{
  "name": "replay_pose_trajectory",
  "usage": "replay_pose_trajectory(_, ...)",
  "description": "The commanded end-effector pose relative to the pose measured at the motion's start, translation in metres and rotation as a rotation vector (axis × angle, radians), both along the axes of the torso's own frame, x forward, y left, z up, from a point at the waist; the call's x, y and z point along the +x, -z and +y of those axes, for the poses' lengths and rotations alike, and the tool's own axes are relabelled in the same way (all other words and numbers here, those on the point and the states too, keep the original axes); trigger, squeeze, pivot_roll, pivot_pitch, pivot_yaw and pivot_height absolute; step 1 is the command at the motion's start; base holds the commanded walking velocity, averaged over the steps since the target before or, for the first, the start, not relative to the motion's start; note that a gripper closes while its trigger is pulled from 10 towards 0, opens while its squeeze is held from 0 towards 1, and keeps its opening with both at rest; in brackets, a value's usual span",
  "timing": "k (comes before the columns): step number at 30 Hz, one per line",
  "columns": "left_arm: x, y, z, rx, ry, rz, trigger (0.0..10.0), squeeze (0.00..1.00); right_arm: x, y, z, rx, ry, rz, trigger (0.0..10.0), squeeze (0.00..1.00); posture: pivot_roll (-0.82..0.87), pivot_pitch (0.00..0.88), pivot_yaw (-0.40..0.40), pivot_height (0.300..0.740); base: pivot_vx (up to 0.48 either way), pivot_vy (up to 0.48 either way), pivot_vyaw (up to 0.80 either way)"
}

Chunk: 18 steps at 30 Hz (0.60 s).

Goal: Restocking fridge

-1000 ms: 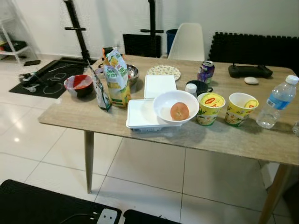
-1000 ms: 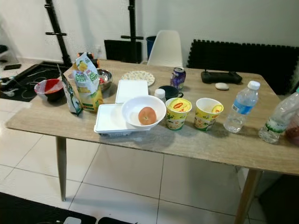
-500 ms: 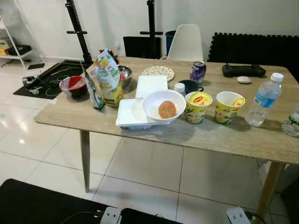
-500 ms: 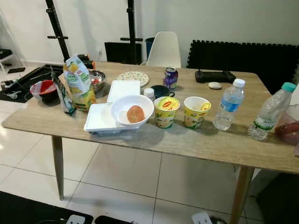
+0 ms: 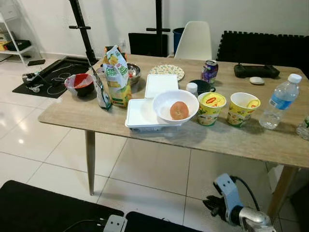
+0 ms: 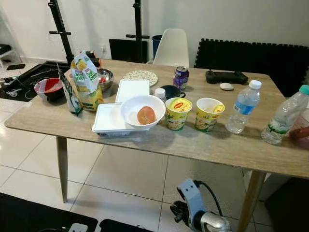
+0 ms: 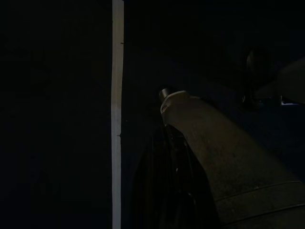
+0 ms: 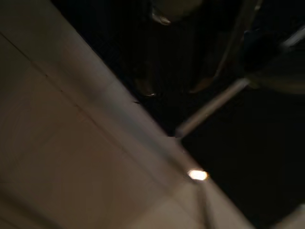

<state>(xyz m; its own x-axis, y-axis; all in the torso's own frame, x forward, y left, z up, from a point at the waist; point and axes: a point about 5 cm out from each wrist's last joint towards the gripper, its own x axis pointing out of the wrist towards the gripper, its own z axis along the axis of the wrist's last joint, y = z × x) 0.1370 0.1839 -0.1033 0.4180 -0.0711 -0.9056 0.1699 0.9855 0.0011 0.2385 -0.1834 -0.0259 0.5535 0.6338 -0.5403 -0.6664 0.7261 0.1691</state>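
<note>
while the right hand (image 5: 215, 205) hangs low below the counter's near edge, over the tiled floor (image 5: 145, 169), its black fingers are bunched too small and dark to judge, so i cannot tell whether it is released or clenched; it grasps nothing that shows. the left hand is a dim shape in its wrist view, and its state cannot be told either.

outward and up on the wooden counter (image 5: 72, 113), the nearest goods are two yellow noodle cups (image 5: 211, 108): light and thin-walled, probably best taken around the middle with a gentle squeeze. just beside them a white bowl (image 5: 175, 105) holds a round orange fruit (image 5: 179, 110) and rests on a flat white lidded container (image 5: 142, 113); the bowl looks hard and slippery, so the rim seems the safer hold, and it likely needs lifting before the box. farther left stands an upright juice carton (image 5: 116, 77), fairly stiff, heavy if full, gripped across its flat sides. at the far right a clear water bottle (image 5: 280, 101) would roll if tipped; its waist suits a grip. a purple can (image 5: 209, 71) sits behind.
</note>
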Motion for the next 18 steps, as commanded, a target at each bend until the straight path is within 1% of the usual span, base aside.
replay_pose_trajectory(1,0.000,0.000,0.003,0.017,0.014,0.003,10.0,0.00,0.009,-0.015,0.010,0.103,-0.124,-0.045,10.0,1.00,-0.05,0.000,0.009,0.740,0.000,0.000,0.00)
replay_pose_trajectory(2,0.000,0.000,0.003,0.017,0.014,0.003,10.0,0.00,0.009,-0.015,0.010,0.103,-0.124,-0.045,10.0,1.00,-0.05,0.000,0.009,0.740,0.000,0.000,0.00)
replay_pose_trajectory(3,0.000,0.000,0.003,0.016,0.015,0.003,10.0,0.00,0.010,-0.020,0.013,0.137,-0.164,-0.057,10.0,1.00,-0.05,0.000,0.009,0.740,0.000,0.000,0.00)
replay_pose_trajectory(5,0.000,0.000,0.002,0.013,0.016,0.003,10.0,0.00,0.018,-0.044,0.024,0.257,-0.294,-0.118,10.0,1.00,-0.05,0.000,0.006,0.740,0.000,0.000,0.00)
replay_pose_trajectory(6,0.000,0.000,0.002,0.013,0.016,0.003,10.0,0.00,0.018,-0.044,0.024,0.257,-0.294,-0.118,10.0,1.00,-0.05,0.000,0.006,0.740,0.000,0.000,0.00)
replay_pose_trajectory(9,0.000,0.000,0.002,0.011,0.019,0.003,10.0,0.00,0.025,-0.068,0.032,0.345,-0.384,-0.187,10.0,1.00,-0.05,0.000,0.001,0.740,0.000,0.000,0.00)
replay_pose_trajectory(11,0.000,0.000,0.002,0.011,0.021,0.004,10.0,0.00,0.031,-0.085,0.036,0.399,-0.411,-0.246,10.0,1.00,-0.04,0.000,0.000,0.740,0.000,0.000,0.00)
replay_pose_trajectory(12,0.000,0.000,0.002,0.011,0.021,0.004,10.0,0.00,0.031,-0.085,0.036,0.399,-0.411,-0.246,10.0,1.00,-0.04,0.000,0.000,0.740,0.000,0.000,0.00)
replay_pose_trajectory(13,0.000,0.000,0.002,0.011,0.022,0.005,10.0,0.00,0.039,-0.106,0.040,0.446,-0.427,-0.332,10.0,1.00,-0.04,0.000,-0.002,0.740,0.000,0.000,0.00)
replay_pose_trajectory(14,-0.001,0.000,0.002,0.011,0.022,0.006,10.0,0.00,0.042,-0.113,0.041,0.458,-0.431,-0.360,10.0,1.00,-0.04,0.000,-0.002,0.740,0.000,0.000,0.00)
replay_pose_trajectory(15,-0.001,0.000,0.002,0.011,0.022,0.006,10.0,0.00,0.042,-0.113,0.041,0.458,-0.431,-0.360,10.0,1.00,-0.04,0.000,-0.002,0.740,0.000,0.000,0.00)
replay_pose_trajectory(18,-0.001,0.000,0.002,0.012,0.024,0.007,10.0,0.00,0.052,-0.134,0.042,0.474,-0.421,-0.459,10.0,1.00,-0.04,0.000,-0.002,0.740,0.000,0.000,0.00)
